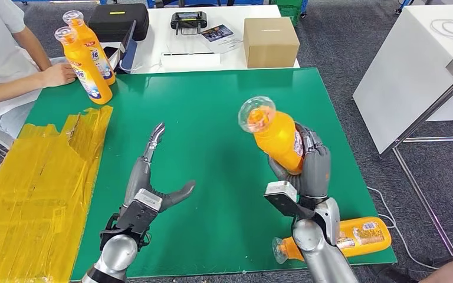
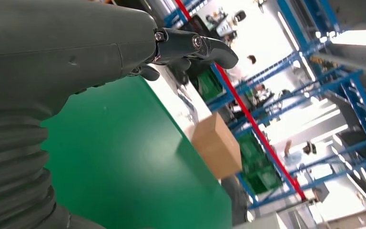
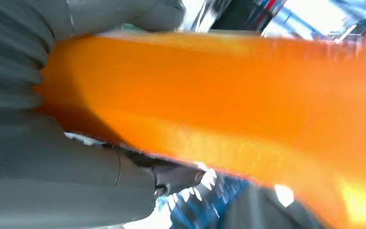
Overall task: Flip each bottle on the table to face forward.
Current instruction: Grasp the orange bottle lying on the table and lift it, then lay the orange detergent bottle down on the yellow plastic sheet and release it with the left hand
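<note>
My right hand (image 1: pixel 309 168) grips an orange bottle (image 1: pixel 274 132) with a clear cap, lifted above the green table (image 1: pixel 212 100) and tilted with its cap toward the upper left. Up close, the orange bottle (image 3: pixel 228 105) spans the right wrist view, with my thumb (image 3: pixel 124 14) over it. My left hand (image 1: pixel 150 188) hovers open over the mat, fingers stretched forward and thumb out; its thumb (image 2: pixel 195 45) holds nothing. Another orange bottle (image 1: pixel 354 236) lies on its side at the near right edge. Two orange bottles (image 1: pixel 85 65) stand at the far left corner.
A person in white sits at the far left, a hand (image 1: pixel 59 73) resting by the standing bottles. Yellow tape (image 1: pixel 35 188) covers the surface left of the mat. Behind it a white table bears a cardboard box (image 1: pixel 270 41), a black case (image 1: pixel 118 20) and a controller (image 1: pixel 189 20).
</note>
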